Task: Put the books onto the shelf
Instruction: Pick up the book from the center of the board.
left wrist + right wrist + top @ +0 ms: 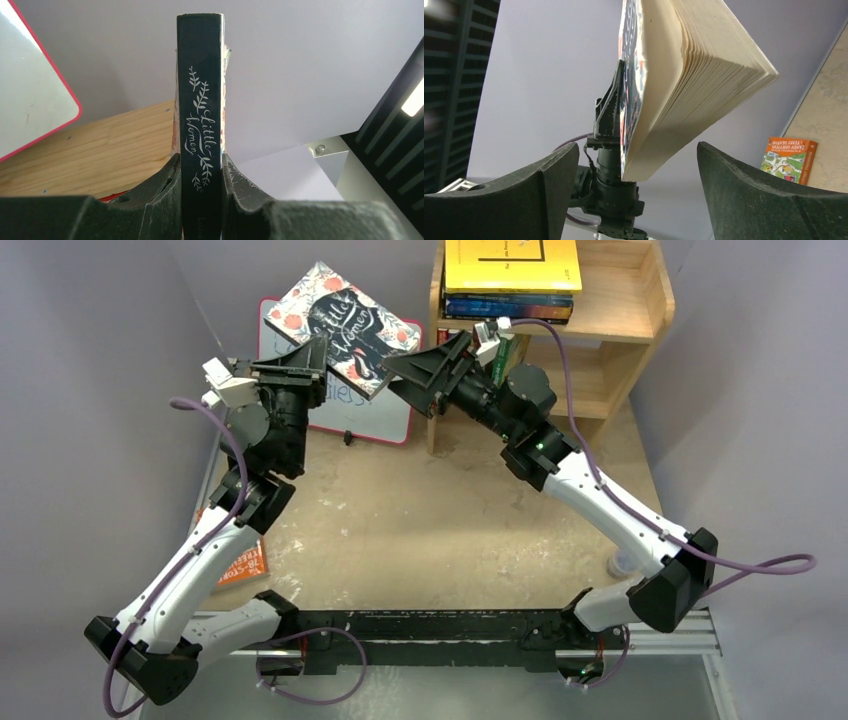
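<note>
The floral "Little Women" book [345,328] hangs tilted in the air in front of the whiteboard. My left gripper [303,365] is shut on its spine edge. In the left wrist view the dark spine [202,115] stands upright, pinched between the two fingers of the left gripper [201,175]. My right gripper [418,368] is open just right of the book. In the right wrist view the book's page block [684,90] hangs above the gap of the right gripper [636,172], touching neither finger. The wooden shelf [625,310] stands at the back right.
A yellow book [510,262] lies on dark books [510,306] on the shelf's top tier. A green book [512,352] stands on the lower tier. An orange book [245,562] lies on the table under my left arm. The pink-edged whiteboard [345,415] leans on the back wall.
</note>
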Tool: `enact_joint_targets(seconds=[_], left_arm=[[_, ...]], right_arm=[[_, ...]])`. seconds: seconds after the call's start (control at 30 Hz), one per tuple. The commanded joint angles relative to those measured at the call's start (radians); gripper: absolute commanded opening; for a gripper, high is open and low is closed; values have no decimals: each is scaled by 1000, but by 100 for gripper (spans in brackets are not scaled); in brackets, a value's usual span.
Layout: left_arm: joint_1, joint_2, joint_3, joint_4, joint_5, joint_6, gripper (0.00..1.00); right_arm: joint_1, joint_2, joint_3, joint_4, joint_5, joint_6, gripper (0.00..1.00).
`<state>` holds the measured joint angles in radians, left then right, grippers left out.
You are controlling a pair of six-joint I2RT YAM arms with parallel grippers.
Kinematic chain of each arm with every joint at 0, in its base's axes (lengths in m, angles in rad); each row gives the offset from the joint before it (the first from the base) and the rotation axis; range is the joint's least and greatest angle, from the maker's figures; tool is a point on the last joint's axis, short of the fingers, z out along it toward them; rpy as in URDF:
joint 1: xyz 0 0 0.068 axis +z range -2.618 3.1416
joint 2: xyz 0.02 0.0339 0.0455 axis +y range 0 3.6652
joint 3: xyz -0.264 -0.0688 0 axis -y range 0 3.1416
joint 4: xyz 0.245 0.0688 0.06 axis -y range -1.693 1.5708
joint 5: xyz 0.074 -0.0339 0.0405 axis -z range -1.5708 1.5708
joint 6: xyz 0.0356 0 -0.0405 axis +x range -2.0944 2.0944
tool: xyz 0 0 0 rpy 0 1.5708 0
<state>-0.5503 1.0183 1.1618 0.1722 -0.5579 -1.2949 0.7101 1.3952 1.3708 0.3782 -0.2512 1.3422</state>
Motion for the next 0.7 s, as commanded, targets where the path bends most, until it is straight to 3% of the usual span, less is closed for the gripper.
enact_joint_targets(seconds=[0.0,0.1,0.23,0.37,0.5,0.6,0.67], left_arm=[[4,-11,87,183,-8,-64,0],[4,3,99,211,10,-81,0],[4,18,124,217,23,-69,0],[4,12,120,216,42,-53,0],[5,-9,118,207,41,-7,32],[6,-7,152,181,76,61,54],[6,10,196,143,114,113,63]], right_arm=[[27,37,140,-36,24,4,86],[38,84,234,-80,27,-14,82],[41,119,310,-81,45,-30,69],[38,133,387,-137,67,-110,38],[9,132,465,-221,119,-206,13],[-23,139,572,-290,106,-303,3],[-57,149,639,-330,61,-358,0]])
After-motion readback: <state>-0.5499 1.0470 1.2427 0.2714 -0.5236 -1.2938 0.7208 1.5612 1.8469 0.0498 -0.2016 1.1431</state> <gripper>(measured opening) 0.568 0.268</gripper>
